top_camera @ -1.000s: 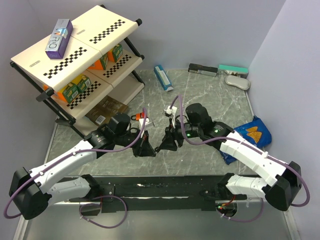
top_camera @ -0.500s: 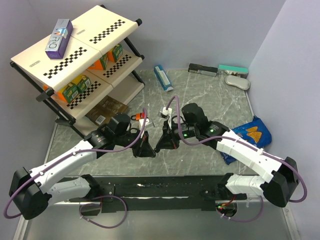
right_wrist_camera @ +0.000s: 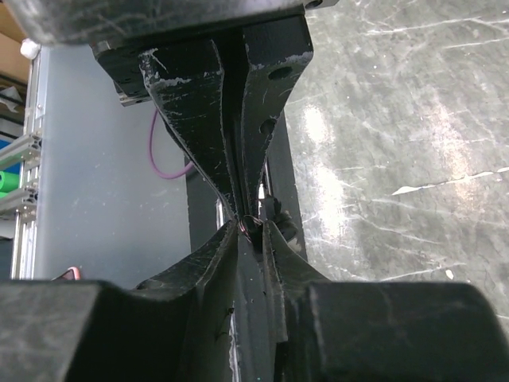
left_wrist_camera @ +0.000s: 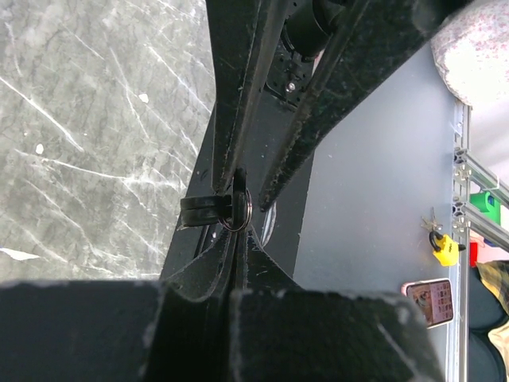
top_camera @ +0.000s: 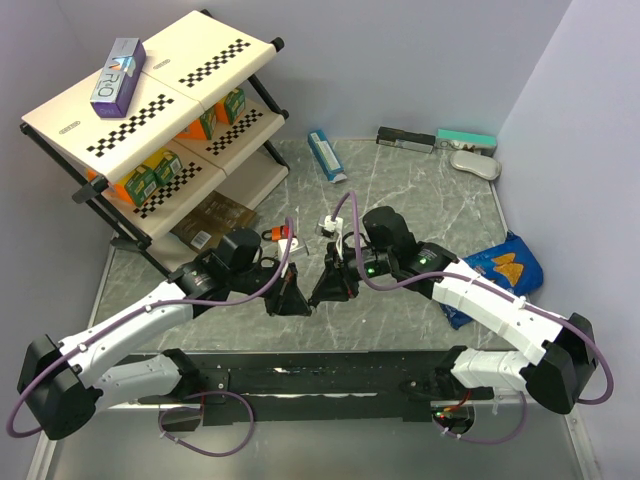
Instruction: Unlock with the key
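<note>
Key [left_wrist_camera: 208,212]: black head on a thin ring, at the front middle of the table. It is pinched in the clamped tips of the left gripper [left_wrist_camera: 235,243]. The right gripper [right_wrist_camera: 251,232] meets it tip to tip, its fingers still slightly open around the ring.

Surface: grey marbled table [top_camera: 420,200].

- Just behind the arms: orange padlock [top_camera: 280,234].
- Back left: checkered shelf rack [top_camera: 150,110].
- Right: blue snack bag [top_camera: 505,262].

Surround: pale lilac walls [top_camera: 400,60].

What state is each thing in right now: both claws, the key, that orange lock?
left gripper: shut on the key.
right gripper: fingertips at the key, still slightly open.
the key: pinched where both grippers meet.
orange padlock: lying on the table, apart from both grippers.
</note>
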{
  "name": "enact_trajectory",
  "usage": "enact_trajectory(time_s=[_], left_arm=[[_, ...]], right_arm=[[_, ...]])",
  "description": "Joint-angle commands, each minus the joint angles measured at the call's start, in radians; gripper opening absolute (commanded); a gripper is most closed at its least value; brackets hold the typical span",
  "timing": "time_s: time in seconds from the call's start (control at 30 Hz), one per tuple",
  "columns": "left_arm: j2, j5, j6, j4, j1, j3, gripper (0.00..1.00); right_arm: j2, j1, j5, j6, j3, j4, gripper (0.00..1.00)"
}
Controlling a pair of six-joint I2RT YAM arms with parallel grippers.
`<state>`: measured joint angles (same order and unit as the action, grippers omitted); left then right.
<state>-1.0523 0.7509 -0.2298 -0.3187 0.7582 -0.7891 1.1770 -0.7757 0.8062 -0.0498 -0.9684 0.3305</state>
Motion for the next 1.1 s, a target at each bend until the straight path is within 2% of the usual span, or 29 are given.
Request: enact_trajectory(time_s=[0.0,0.27,0.83,1.07], left_arm=[[0.034,-0.045,-0.019,0.058,0.001,0.005,0.01],[0.035,-0.036,-0.043,0.093,0.001,0.013,0.01],[0.037,-0.012,-0.057,0.107,0.0,0.019,0.01],[0.037,0.005,-0.062,0.115,0.001,0.021,0.01]], right_arm=[[-0.013,-0.005,0.054,0.007,-0.003,0.01,0.27],[0.01,-0.005,0.07,0.022,-0.013,0.024,0.27],[0.023,-0.007,0.079,0.042,-0.009,0.036,0.4],[0.032,-0.008,0.074,0.042,-0.006,0.03,0.38]])
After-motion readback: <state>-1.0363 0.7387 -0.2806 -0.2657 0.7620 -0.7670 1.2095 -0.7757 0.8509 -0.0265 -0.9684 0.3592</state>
